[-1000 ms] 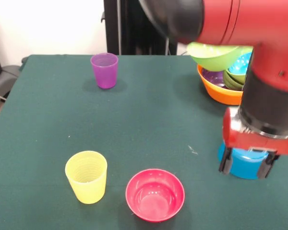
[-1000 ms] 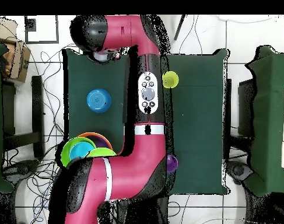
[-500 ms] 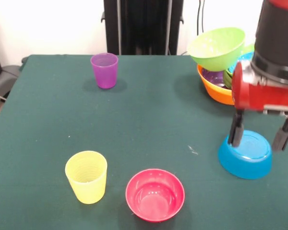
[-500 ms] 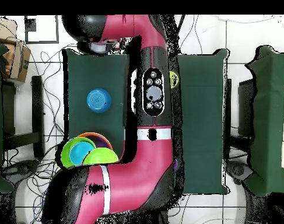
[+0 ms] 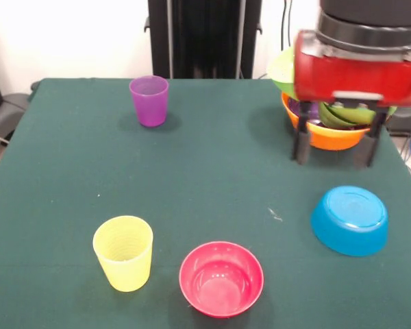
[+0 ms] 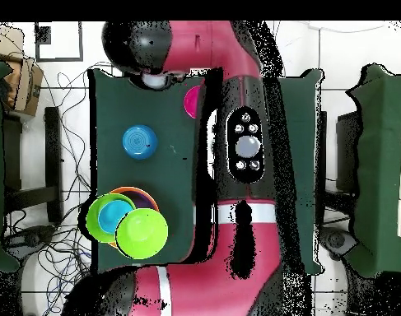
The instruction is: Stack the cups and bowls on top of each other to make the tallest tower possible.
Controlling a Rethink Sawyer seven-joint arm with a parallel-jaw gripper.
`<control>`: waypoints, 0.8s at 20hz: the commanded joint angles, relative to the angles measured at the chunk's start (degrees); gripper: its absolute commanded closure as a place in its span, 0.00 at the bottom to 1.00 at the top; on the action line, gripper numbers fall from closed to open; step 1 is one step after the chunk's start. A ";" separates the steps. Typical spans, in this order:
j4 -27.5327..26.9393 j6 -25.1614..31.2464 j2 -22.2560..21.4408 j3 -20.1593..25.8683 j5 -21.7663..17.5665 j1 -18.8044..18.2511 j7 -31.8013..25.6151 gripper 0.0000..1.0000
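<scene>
- Red-housed tool (image 5: pixel 333 145) hangs above the table (image 5: pixel 212 171), its two black fingers (image 5: pixel 301 145) spread apart and empty, in front of the tower (image 5: pixel 323 118)
- Orange bowl (image 5: pixel 322 135) is the tower's base, holding green bowls and what looks like a blue one
- Blue bowl (image 5: pixel 350 220) lies upside down, apart from the tool
- Pink-red bowl (image 5: pixel 221 278) sits upright beside the yellow cup (image 5: pixel 123 252)
- Purple cup (image 5: pixel 149 101) stands well apart

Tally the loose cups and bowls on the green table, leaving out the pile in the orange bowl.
Cups: 2, a translucent purple plastic tumbler and a ribbed pale yellow tumbler.
Bowls: 2, a glossy pink-red plastic bowl and an upturned blue bowl.
Total: 4.
</scene>
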 commanded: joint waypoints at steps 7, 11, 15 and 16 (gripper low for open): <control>22.85 -11.58 -5.30 1.69 -2.15 -6.30 -9.84 0.00; 19.68 -11.93 -1.50 3.23 -2.89 -7.16 -10.71 0.00; 14.75 -9.48 1.09 3.74 -3.67 -6.27 -11.35 0.00; 14.53 -9.19 1.05 3.69 -3.75 -6.08 -11.24 0.00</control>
